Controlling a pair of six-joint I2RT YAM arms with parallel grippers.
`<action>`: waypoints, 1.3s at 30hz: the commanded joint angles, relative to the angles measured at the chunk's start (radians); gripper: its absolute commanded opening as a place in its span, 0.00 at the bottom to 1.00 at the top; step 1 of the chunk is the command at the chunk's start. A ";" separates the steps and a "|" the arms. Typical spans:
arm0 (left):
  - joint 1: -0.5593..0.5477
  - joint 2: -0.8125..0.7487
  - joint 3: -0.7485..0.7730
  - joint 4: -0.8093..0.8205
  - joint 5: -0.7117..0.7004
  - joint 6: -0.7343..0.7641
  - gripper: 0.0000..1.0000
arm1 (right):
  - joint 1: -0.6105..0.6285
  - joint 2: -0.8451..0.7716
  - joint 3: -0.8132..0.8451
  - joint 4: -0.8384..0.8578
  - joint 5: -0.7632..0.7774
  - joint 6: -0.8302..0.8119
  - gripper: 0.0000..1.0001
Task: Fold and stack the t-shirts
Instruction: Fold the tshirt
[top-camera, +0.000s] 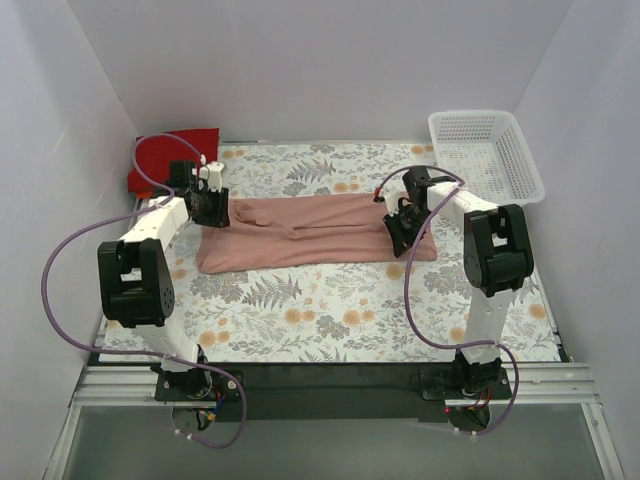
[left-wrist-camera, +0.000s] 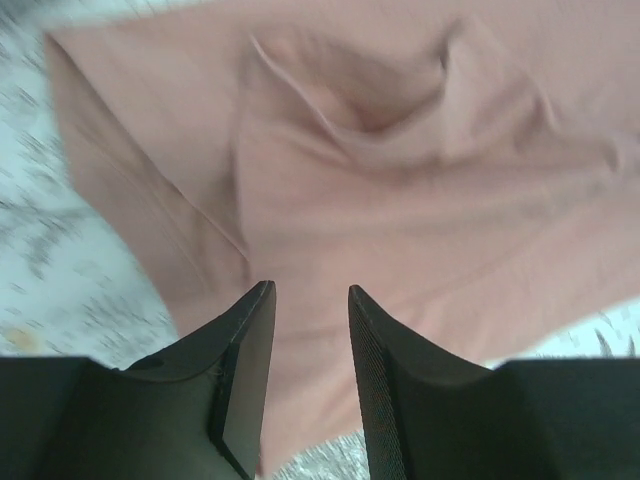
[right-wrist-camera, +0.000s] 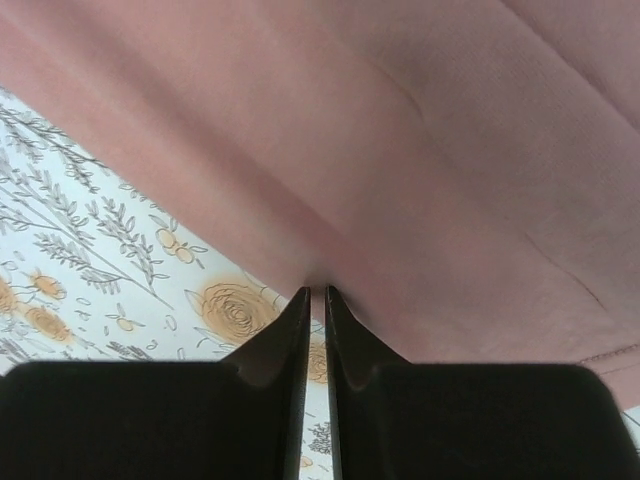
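In the far left corner lies a red t-shirt, and it looks folded already, so that part seems done. Just to the right of it and a bit nearer is the left gripper. Its jaws stand apart with nothing between them, and it hangs over the left end of the pink t-shirt. This shirt lies across the middle of the flowery table cloth in a long strip from left to right, with some wrinkles near its left end. It looks folded the long way only, so I think it needs more folds to become a small block, and then it must go on the pile. At its right end is the right gripper, with its jaws almost together, pinching the edge of the pink cloth. In the far right corner sits a white basket, and no shirt can be seen in it. No words, labels or brand names can be read anywhere, and no print shows on the pink shirt from these views.
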 joint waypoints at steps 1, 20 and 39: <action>-0.006 -0.086 -0.115 -0.094 0.080 0.018 0.34 | -0.005 0.032 0.008 0.022 0.049 -0.032 0.16; -0.073 0.066 -0.094 -0.109 -0.003 0.018 0.34 | 0.286 -0.278 -0.385 -0.161 -0.082 -0.236 0.15; -0.174 0.487 0.699 -0.163 0.029 -0.072 0.42 | 0.146 -0.055 -0.123 -0.059 0.129 -0.149 0.18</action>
